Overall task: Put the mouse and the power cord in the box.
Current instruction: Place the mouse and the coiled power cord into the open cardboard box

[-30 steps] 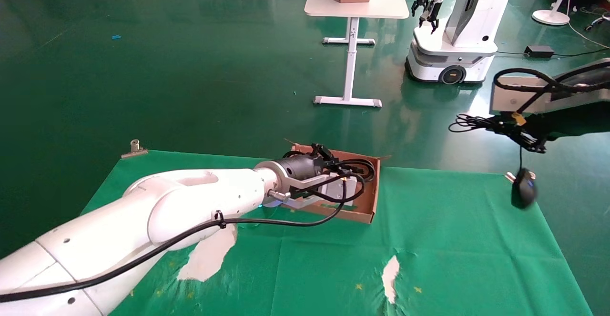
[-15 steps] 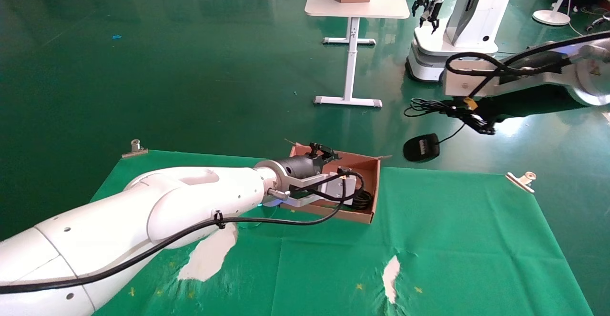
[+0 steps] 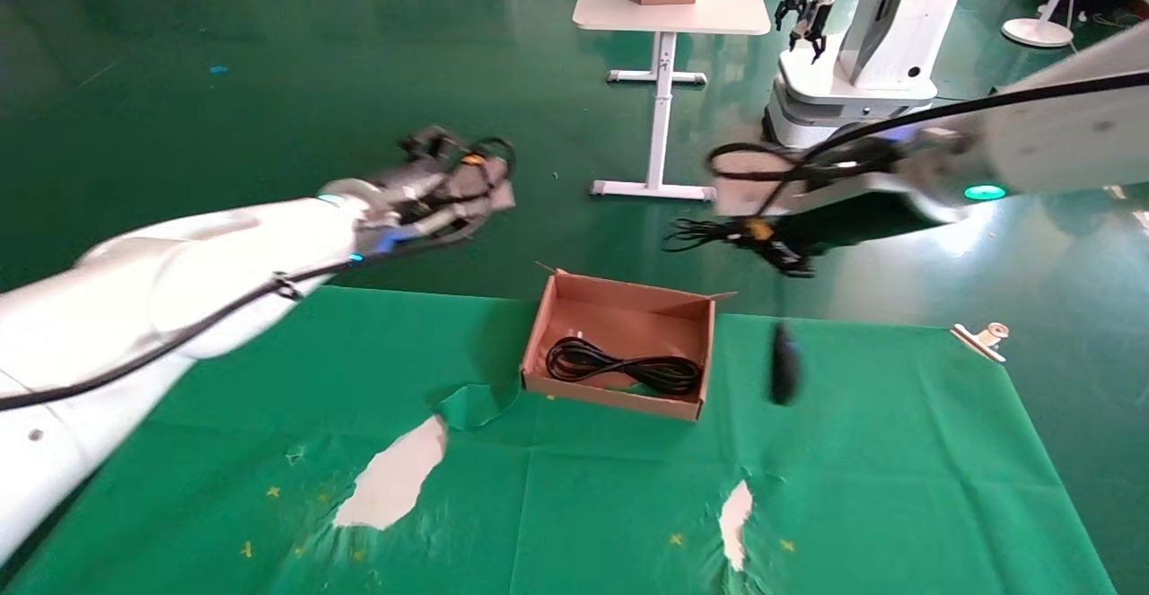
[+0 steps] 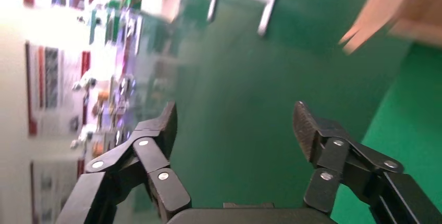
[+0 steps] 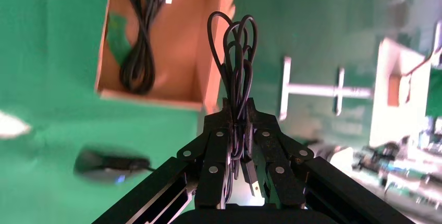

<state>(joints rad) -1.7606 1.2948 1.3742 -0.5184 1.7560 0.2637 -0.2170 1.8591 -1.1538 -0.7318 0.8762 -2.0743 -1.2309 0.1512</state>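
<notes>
The right gripper (image 3: 779, 252) is clamped on the coiled thin cable of the mouse (image 3: 785, 363), which dangles below it, just beside the box (image 3: 619, 308). The power cord (image 3: 624, 367) lies inside that box. The left gripper (image 4: 234, 130), spread wide and holding nothing, is raised well apart from the box, to its left.

Your left claw (image 4: 234, 130) is spread wide, nothing between its two black fingers (image 4: 156, 130). Beyond it: glossy dark green floor (image 4: 234, 67). A brown cardboard flap of the box (image 4: 385, 10) shows at one corner, above the green cloth of the worktop (image 4: 417, 125). Blurred white table legs (image 4: 271, 0) farther off.
</notes>
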